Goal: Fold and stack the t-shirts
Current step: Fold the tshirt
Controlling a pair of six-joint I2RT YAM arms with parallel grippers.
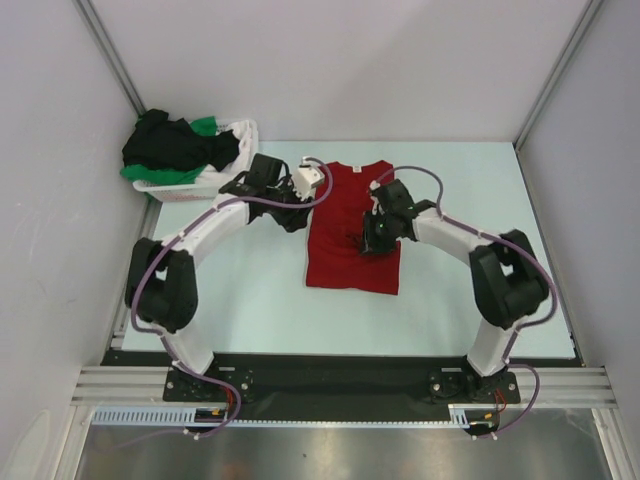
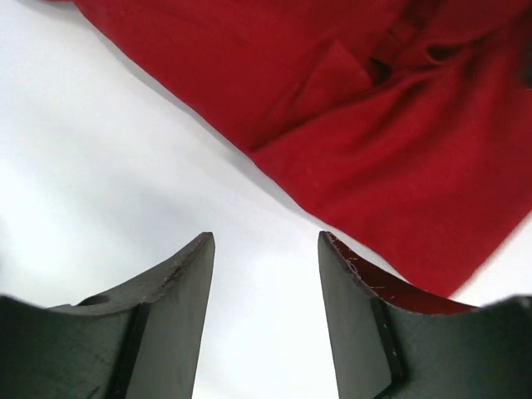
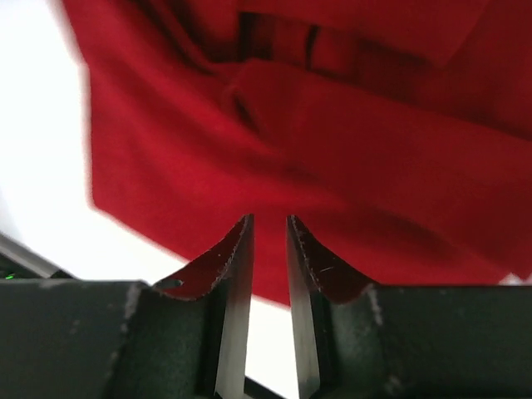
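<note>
The overhead view takes in the whole scene. A red t-shirt lies flat at the centre of the pale table, its neck toward the top of the frame. In the upper left a white laundry basket holds a heap of black t-shirt and green t-shirt cloth that rises above its rim. Both arms reach in from the bottom edge and meet at the red shirt, the left one at its upper left corner and the right one over its right half. From this height the spacing of the fingers cannot be read.

The wrist cameras show that spacing. In the left wrist view, the left gripper stands wide apart with nothing between its fingers. It is over bare white table, with the shirt's edge running diagonally across the upper right of the frame, just beside the right-hand finger. A folded flap of the shirt shows near the top.

In the right wrist view, the right gripper is narrowed to a thin slit with no cloth in it. It is over the red cloth near an edge, and creases and an overlapped layer fill the upper frame. A strip of white table shows at the left.
</note>
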